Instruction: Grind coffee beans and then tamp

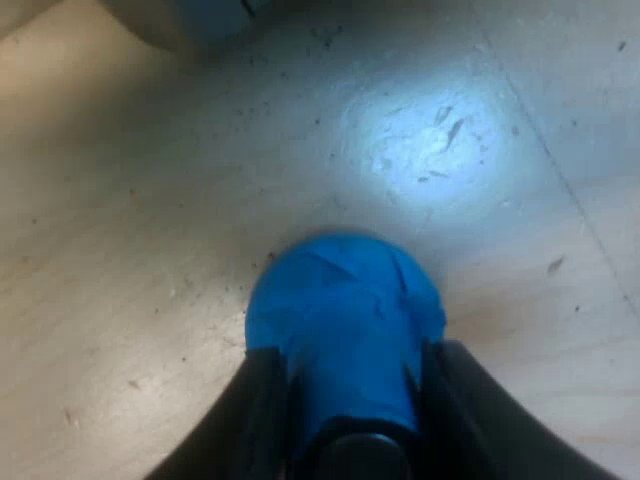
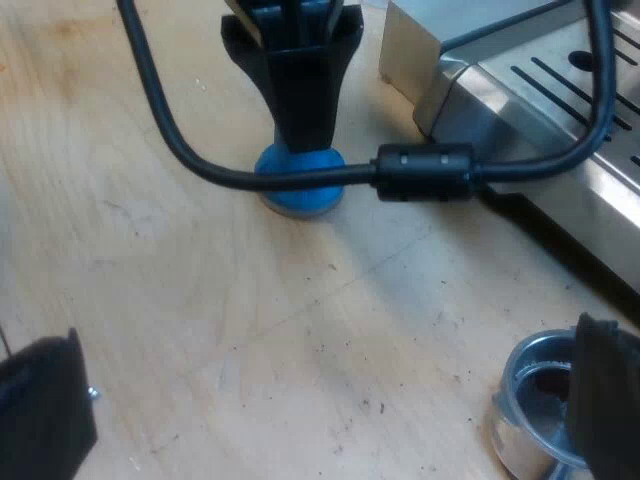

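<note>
1. Here, the left pincer (image 1: 350, 405) grips the blue tamper (image 1: 345, 310), with one black finger (image 1: 262, 420) pressed against each side of its rounded top.
2. Seen from the left wrist, the tamper stands over a pale wooden surface (image 1: 120, 250) scattered with dark specks. A bright patch of light (image 1: 430, 140) lies on the wood just beyond the tamper.
3. From the right wrist, the left pincer points straight down onto the tamper, which stands upright. Its base appears to rest on the surface, near the corner of the coffee machine (image 2: 560, 130) but apart from it.
4. The machine's slotted steel tray faces the tamper's side of the surface.
5. The right pincer (image 2: 320, 405) is spread wide and grips nothing, with bare wood between its two fingers (image 2: 40, 410).
6. The metal holder (image 2: 535, 410) sits near the machine's front edge, far from the tamper, with its round cup facing up.
7. One right finger overlaps the cup's rim. I cannot tell whether it touches the cup, and the holder's handle is hidden.
</note>
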### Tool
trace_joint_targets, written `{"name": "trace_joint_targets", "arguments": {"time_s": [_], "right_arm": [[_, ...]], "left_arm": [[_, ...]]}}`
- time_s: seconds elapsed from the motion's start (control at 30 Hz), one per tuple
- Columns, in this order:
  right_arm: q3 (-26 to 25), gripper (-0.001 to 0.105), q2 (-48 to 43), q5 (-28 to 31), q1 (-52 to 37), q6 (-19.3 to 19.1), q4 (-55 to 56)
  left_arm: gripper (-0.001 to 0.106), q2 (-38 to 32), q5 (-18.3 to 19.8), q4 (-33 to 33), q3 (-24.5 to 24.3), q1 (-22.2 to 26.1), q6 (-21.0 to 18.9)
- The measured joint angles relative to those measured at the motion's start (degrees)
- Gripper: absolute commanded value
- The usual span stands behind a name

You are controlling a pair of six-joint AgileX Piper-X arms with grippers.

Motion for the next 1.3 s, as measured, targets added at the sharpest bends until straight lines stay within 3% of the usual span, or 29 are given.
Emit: {"name": "trace_joint_targets", "arguments": {"time_s": [0.07, 0.23, 0.37, 0.67, 0.77, 0.8, 0.87, 1.03, 1.13, 1.23, 1.27, 1.3], "right_arm": [[0.0, 0.100, 0.0, 0.0, 0.0, 0.0, 0.0], [0.0, 0.100, -0.7, 0.4, 0.0, 0.0, 0.0], [0.0, 0.100, -2.7, 5.5, 0.0, 0.0, 0.0], [0.0, 0.100, -3.8, 10.6, 0.0, 0.0, 2.8], [0.6, 0.100, -3.8, 11.6, -0.4, 0.9, 2.5], [2.6, 0.100, -3.9, 11.6, -1.7, 4.1, 2.3], [4.1, 0.100, -3.9, 11.8, -2.5, 5.4, 2.3], [7.4, 0.100, -4.0, 11.4, -3.7, 6.1, -0.7], [9.6, 0.097, -4.0, 10.9, -3.7, 6.2, -2.1], [11.1, 0.077, -4.0, 9.9, -3.7, 6.8, -3.7], [11.3, 0.075, -4.0, 9.9, -3.7, 6.9, -3.9], [11.7, 0.065, -4.0, 9.9, -3.7, 7.1, -4.6]], "left_arm": [[0.000, 0.0, 0.0, 0.0, 0.0, 0.0, 0.0], [0.000, 0.0, 0.0, 0.9, -0.1, 0.0, 0.7], [0.000, -1.5, 0.0, 1.9, -0.1, 0.0, 0.8], [0.000, -10.4, 0.3, 3.3, 0.1, 0.0, 0.8], [0.000, -14.9, 1.8, 4.2, 0.1, 0.0, 0.8], [0.000, -16.0, 2.7, 4.4, 0.1, -0.2, 0.8], [0.000, -16.7, 3.5, 4.8, 0.1, -0.5, 0.8], [0.000, -19.0, 4.0, 5.5, 0.1, -5.1, 0.8], [0.000, -19.1, 4.1, 5.6, 0.1, -7.6, 0.2], [0.000, -19.1, 4.7, 5.6, -0.2, -10.8, -0.6], [0.000, -19.1, 4.7, 5.6, -0.3, -11.1, -0.6], [0.000, -19.1, 4.9, 5.4, -0.5, -11.7, -0.6]]}}
